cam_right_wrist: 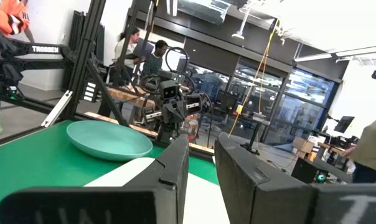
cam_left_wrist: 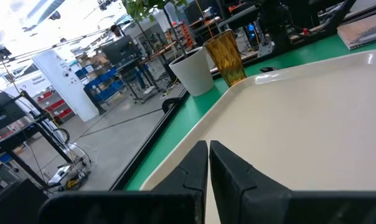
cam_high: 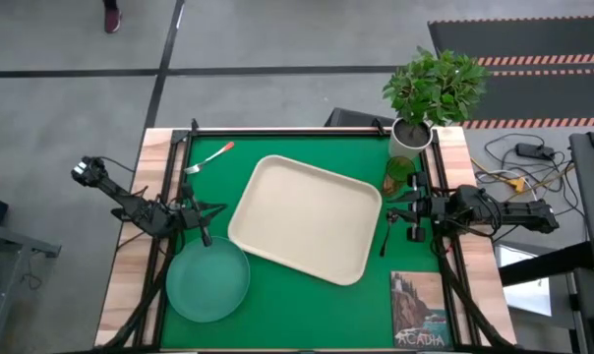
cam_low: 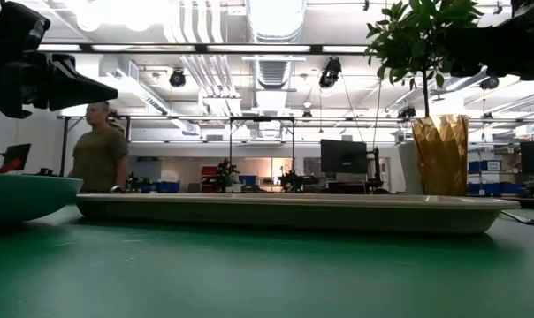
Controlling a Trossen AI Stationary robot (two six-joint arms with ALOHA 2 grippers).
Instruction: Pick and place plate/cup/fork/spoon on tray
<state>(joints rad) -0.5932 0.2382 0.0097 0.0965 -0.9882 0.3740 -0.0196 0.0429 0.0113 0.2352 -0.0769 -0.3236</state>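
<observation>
While nothing is on tray [cam_high: 307, 218]: I am starting the first pick.
Left pincer [cam_high: 201, 211]: pressed together, hovering near plate [cam_high: 207, 280].
Right pincer [cam_high: 400, 214]: slightly spread, empty, waiting.
Next: opening over the plate's rim.

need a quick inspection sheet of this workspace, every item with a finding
surface: green table mat on a wooden table.
job's things: large cream-beige rectangular tray at centre, nothing on it; round teal-green translucent plate on the mat beside the tray; green-amber textured cup by the plant; orange-handled metal fork on the mat's far-left part; dark thin spoon right of the tray.
clutter: potted plant in a white pot; Acadia booklet.
grippers: left gripper shut, near the plate's edge; right gripper open, near the spoon.
cables: loose wires right of the table.
surroundings: a person beyond the table.
</observation>
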